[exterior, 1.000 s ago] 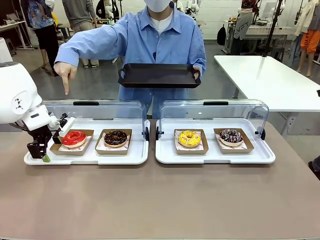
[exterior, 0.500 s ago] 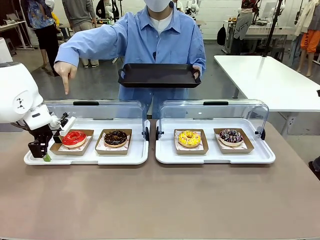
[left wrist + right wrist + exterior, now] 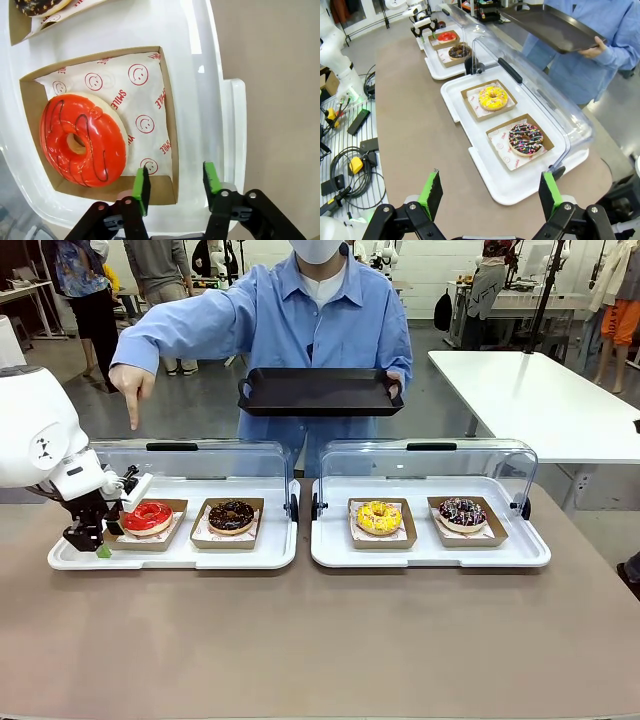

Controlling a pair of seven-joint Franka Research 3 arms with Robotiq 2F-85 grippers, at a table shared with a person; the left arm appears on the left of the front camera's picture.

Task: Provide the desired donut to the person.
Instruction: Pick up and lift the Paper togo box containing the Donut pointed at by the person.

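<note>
At the left white tray's (image 3: pixel 200 115) outer end, the left gripper (image 3: pixel 175 175) is straddling 1 wall of the cardboard box (image 3: pixel 169 125) holding the red donut (image 3: pixel 100 150), jaws apart, not clamping. The person's hand (image 3: pixel 130 383) is pointing down toward that donut. The right gripper (image 3: pixel 491 187) is hovering, jaws spread wide, gripping nothing.

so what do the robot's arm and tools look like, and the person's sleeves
The left arm is glossy white and rounded, with a small black mark on its side. The left tool and right tool match: black angular bodies with silver pins, two slim fingers faced with bright green pads. The person's sleeves are long, light blue shirt fabric.
</note>
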